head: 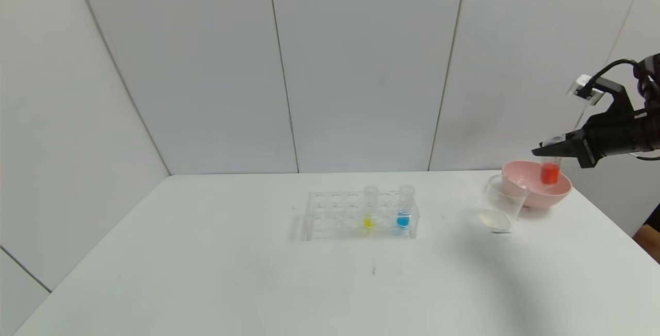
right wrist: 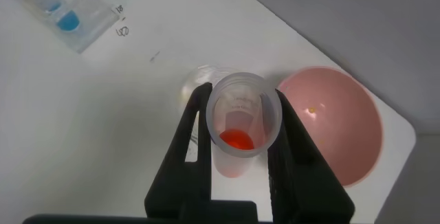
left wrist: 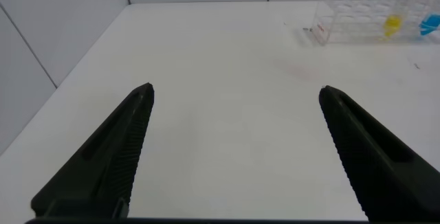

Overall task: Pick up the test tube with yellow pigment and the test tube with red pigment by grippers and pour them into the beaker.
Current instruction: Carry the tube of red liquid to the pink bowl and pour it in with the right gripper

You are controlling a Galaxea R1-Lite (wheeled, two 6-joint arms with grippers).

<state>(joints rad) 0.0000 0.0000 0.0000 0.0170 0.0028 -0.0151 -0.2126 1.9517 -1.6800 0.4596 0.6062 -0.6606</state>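
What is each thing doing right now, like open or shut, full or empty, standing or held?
right gripper: shut on the red tube, up above the table.
red tube: upright, held, red liquid at the bottom.
yellow tube: standing in the rack.
blue tube: standing in the rack.
rack: on the table, other holes empty.
beaker: looks nearly empty.
pink bowl: upright, beside the beaker.
left gripper: open, holding nothing.

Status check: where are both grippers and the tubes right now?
Right gripper shut on red tube, upright above pink bowl, beside beaker. Left gripper open, idle. Yellow tube racked. Path clear.
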